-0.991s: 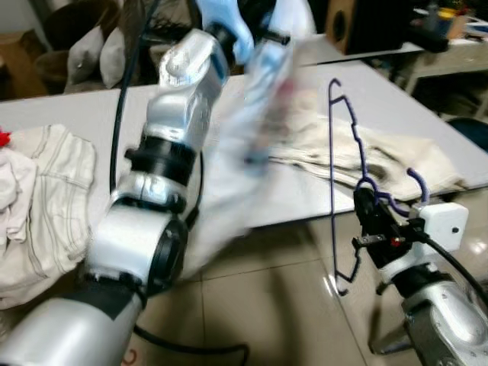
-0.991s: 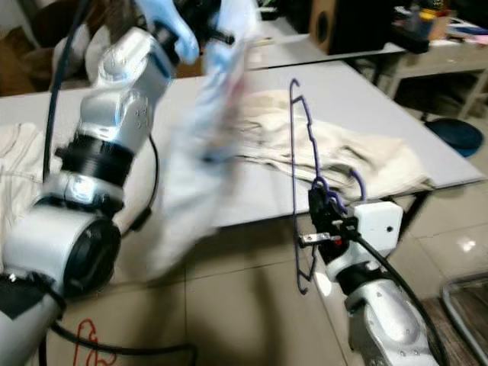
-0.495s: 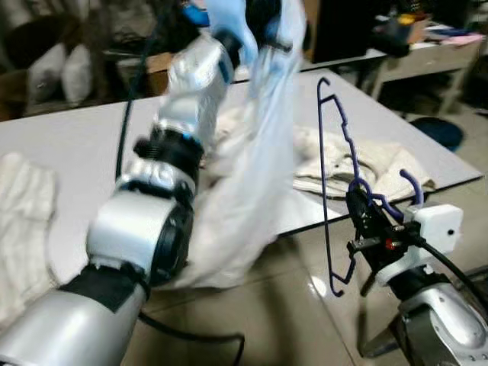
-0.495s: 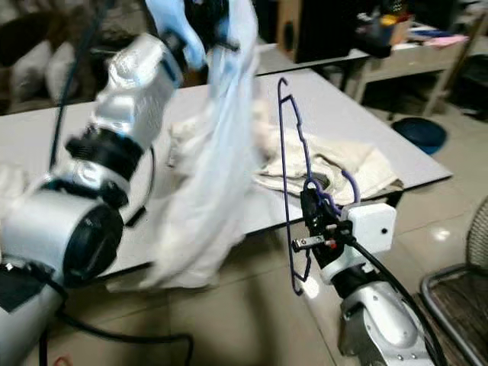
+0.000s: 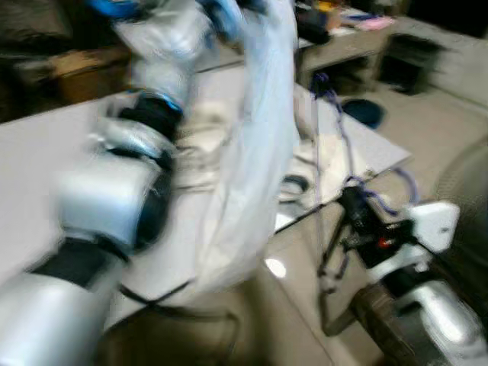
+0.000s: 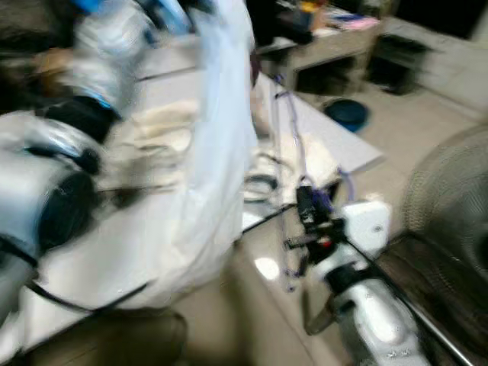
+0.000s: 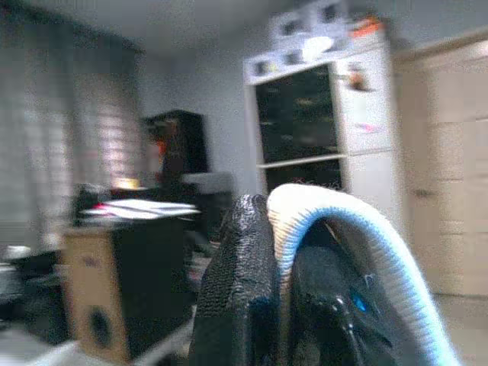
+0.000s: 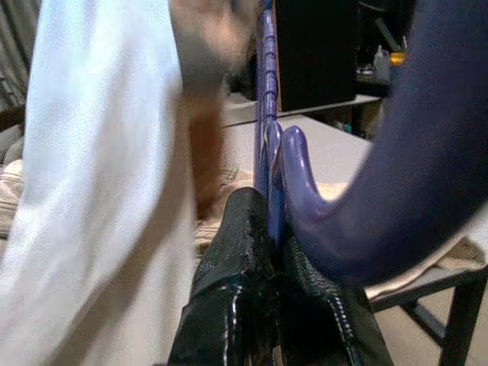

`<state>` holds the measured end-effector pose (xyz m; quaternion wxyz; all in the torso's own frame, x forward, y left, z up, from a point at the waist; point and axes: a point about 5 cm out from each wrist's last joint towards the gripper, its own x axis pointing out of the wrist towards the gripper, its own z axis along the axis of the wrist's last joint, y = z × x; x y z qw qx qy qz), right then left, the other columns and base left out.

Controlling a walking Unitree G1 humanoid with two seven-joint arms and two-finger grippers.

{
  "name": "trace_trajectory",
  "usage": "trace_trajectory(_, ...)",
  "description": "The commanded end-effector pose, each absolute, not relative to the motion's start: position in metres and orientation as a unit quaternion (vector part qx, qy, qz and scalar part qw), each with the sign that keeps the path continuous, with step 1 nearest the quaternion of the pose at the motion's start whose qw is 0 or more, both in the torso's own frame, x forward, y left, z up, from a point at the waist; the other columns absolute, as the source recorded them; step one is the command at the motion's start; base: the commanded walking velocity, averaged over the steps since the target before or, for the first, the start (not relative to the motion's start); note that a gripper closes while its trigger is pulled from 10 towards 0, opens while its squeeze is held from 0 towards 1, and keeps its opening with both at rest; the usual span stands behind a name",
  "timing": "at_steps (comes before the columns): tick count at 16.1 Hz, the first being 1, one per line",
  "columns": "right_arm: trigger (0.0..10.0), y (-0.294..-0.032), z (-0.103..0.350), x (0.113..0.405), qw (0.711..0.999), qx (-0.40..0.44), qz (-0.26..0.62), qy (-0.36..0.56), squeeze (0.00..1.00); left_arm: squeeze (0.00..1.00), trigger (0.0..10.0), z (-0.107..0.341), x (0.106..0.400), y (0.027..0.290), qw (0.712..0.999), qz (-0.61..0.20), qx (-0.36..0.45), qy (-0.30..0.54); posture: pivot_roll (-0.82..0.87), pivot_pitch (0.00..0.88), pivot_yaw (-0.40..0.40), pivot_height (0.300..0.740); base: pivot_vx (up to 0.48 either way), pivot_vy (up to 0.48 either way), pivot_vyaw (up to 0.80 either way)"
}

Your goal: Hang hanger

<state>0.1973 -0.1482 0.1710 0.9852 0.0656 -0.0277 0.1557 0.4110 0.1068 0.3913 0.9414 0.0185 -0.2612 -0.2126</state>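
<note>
**Hanger gripped, shirt held high**

Right gripper point(image 8: 263, 252) clenched on purple hanger point(image 5: 329, 145), upright beside table point(image 5: 30, 160) edge. Left gripper point(image 7: 278, 252) raised, pinching white shirt point(image 5: 255, 152), draped just beside hanger. Views blurred.

No readable text in any view

The head views are smeared by motion, so nothing on the table point(image 5: 46, 152) or the desk clutter point(image 6: 335, 19) at the upper right of the frame resolves into letters. The cabinet point(image 7: 320, 114) in the left wrist view carries small coloured patches, possibly stickers, too blurred to read.
</note>
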Motion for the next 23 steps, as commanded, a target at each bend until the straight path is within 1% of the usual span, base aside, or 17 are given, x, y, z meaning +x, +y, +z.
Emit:
trace_trajectory(1, 10.0, -0.153, 0.172, 0.198, 0.987, 0.057, 0.145, -0.031, 0.00, 0.00, 10.0, 0.419, 0.405, 0.103, 0.935, -0.197, 0.041, -0.292, -0.12, 0.000, 0.060, 0.740, 0.274, 0.000, -0.80)
trace_trajectory(4, 10.0, -0.152, 0.173, 0.197, 0.987, 0.060, 0.144, -0.033, 0.00, 0.00, 10.0, 0.466, 0.392, 0.143, 0.934, -0.091, 0.077, -0.336, -0.13, 0.000, 0.075, 0.740, 0.173, 0.000, -0.80)
trace_trajectory(5, 10.0, -0.151, 0.171, 0.195, 0.987, 0.060, 0.147, -0.029, 0.00, 0.00, 10.0, 0.474, 0.389, 0.159, 0.934, -0.054, 0.094, -0.341, -0.12, 0.000, 0.079, 0.740, 0.000, 0.000, 0.00)
trace_trajectory(6, 10.0, -0.148, 0.169, 0.193, 0.986, 0.063, 0.155, -0.020, 0.00, 0.00, 10.0, 0.472, 0.389, 0.167, 0.934, -0.044, 0.112, -0.336, -0.12, 0.000, 0.081, 0.740, 0.000, 0.000, 0.00)
trace_trajectory(7, 10.0, -0.147, 0.168, 0.192, 0.985, 0.061, 0.158, -0.016, 0.00, 0.00, 10.0, 0.459, 0.394, 0.173, 0.939, -0.039, 0.131, -0.315, -0.12, 0.000, 0.078, 0.740, 0.000, 0.000, 0.00)
trace_trajectory(9, 10.0, -0.145, 0.165, 0.192, 0.984, 0.061, 0.168, -0.011, 0.00, 0.00, 10.0, 0.396, 0.414, 0.186, 0.955, -0.016, 0.214, -0.205, -0.11, 0.000, 0.065, 0.740, 0.000, 0.000, 0.00)
trace_trajectory(10, 10.0, -0.144, 0.165, 0.191, 0.983, 0.060, 0.173, -0.008, 0.00, 0.00, 10.0, 0.365, 0.420, 0.194, 0.955, 0.000, 0.254, -0.153, -0.11, 0.000, 0.060, 0.740, 0.000, 0.000, 0.00)
trace_trajectory(11, 10.0, -0.143, 0.165, 0.191, 0.983, 0.060, 0.175, -0.008, 0.00, 0.00, 10.0, 0.354, 0.421, 0.197, 0.952, 0.004, 0.272, -0.137, -0.11, 0.000, 0.060, 0.740, 0.000, 0.000, 0.00)
trace_trajectory(13, 10.0, -0.142, 0.164, 0.190, 0.982, 0.058, 0.182, -0.005, 0.00, 0.00, 10.0, 0.288, 0.422, 0.216, 0.954, 0.006, 0.300, -0.027, -0.11, 0.000, 0.052, 0.740, 0.000, 0.000, 0.00)
trace_trajectory(14, 10.0, -0.143, 0.163, 0.189, 0.981, 0.056, 0.186, -0.001, 0.00, 0.00, 10.0, 0.259, 0.419, 0.222, 0.955, -0.008, 0.297, 0.017, -0.11, 0.000, 0.048, 0.740, 0.000, 0.000, 0.00)
trace_trajectory(15, 10.0, -0.143, 0.162, 0.189, 0.980, 0.054, 0.191, 0.003, 0.00, 0.00, 10.0, 0.240, 0.417, 0.223, 0.952, -0.025, 0.303, 0.043, -0.11, 0.000, 0.047, 0.740, 0.000, 0.000, 0.00)
trace_trajectory(18, 10.0, -0.143, 0.160, 0.188, 0.979, 0.049, 0.197, 0.007, 0.00, 0.00, 10.0, 0.201, 0.409, 0.214, 0.948, -0.104, 0.283, 0.101, -0.11, 0.000, 0.052, 0.740, 0.000, 0.000, 0.00)
trace_trajectory(19, 10.0, -0.143, 0.160, 0.188, 0.979, 0.048, 0.198, 0.006, 0.00, 0.00, 10.0, 0.191, 0.406, 0.214, 0.948, -0.112, 0.274, 0.119, -0.11, 0.000, 0.052, 0.740, 0.000, 0.000, 0.00)
trace_trajectory(20, 10.0, -0.142, 0.159, 0.187, 0.979, 0.048, 0.200, 0.006, 0.00, 0.00, 10.0, 0.184, 0.404, 0.218, 0.946, -0.113, 0.275, 0.131, -0.11, 0.000, 0.053, 0.740, 0.000, 0.000, 0.00)
trace_trajectory(21, 10.0, -0.141, 0.159, 0.187, 0.978, 0.047, 0.203, 0.008, 0.00, 0.00, 10.0, 0.180, 0.400, 0.230, 0.945, -0.096, 0.278, 0.143, -0.11, 0.000, 0.052, 0.740, 0.000, 0.000, 0.00)
trace_trajectory(22, 10.0, -0.141, 0.158, 0.186, 0.977, 0.047, 0.207, 0.009, 0.00, 0.00, 10.0, 0.181, 0.398, 0.236, 0.949, -0.092, 0.263, 0.147, -0.11, 0.000, 0.052, 0.740, 0.000, 0.000, 0.00)
trace_trajectory(23, 10.0, -0.140, 0.158, 0.186, 0.976, 0.046, 0.210, 0.011, 0.00, 1.00, 10.0, 0.182, 0.397, 0.240, 0.952, -0.099, 0.249, 0.150, -0.11, 0.000, 0.050, 0.740, 0.000, 0.000, 0.00)
